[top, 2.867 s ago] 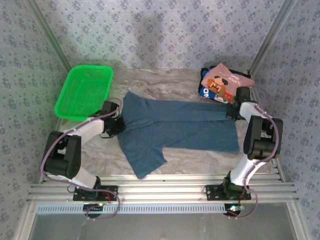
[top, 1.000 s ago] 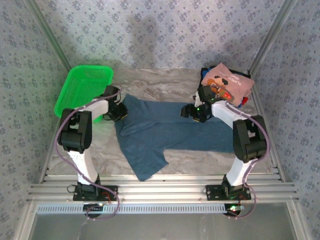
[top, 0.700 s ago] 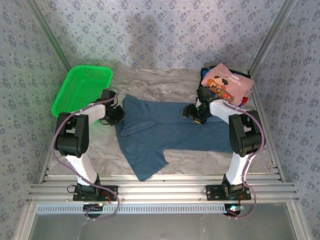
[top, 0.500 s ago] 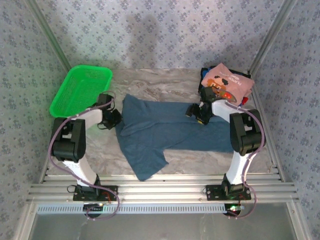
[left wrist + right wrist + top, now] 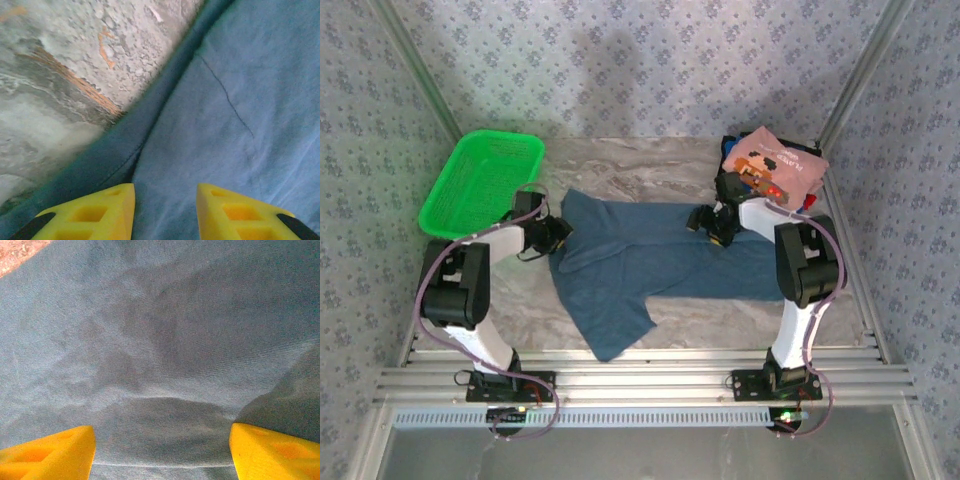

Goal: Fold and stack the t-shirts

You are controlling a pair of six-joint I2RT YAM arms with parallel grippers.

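Moved: the right gripper [image 5: 705, 222] had come from the right end of the teal-blue shirt [image 5: 660, 262] to the middle of its far edge. The left gripper [image 5: 560, 232] had been shut a second before, and its fingers had now come a little apart. The basket [image 5: 480, 180] had slid a bit to the left.
Table: the grey stone-look table [image 5: 650, 165] held everything.
Teal-blue shirt: it lay flat in the middle of the table, between the two arms. One sleeve pointed to the near edge.
Left arm: the left arm [image 5: 455, 285] stood up at the left side and bent in to the shirt's left edge.
Right arm: the right arm [image 5: 805, 265] stood up at the right side and bent in over the shirt.
Basket: the green basket sat at the far left corner, just beside the left arm.
Stack: the pink shirt [image 5: 775, 165] lay on top of a dark blue shirt [image 5: 729, 148] at the far right corner, just past the right gripper.
Left gripper: in its wrist view the left gripper [image 5: 165, 195] pointed down at the shirt, by the thick edge next to bare table. Its yellow fingers were a little apart and held nothing.
Right gripper: in its wrist view the right gripper [image 5: 162, 440] hung over plain blue cloth. Its fingers were wide apart and held nothing.
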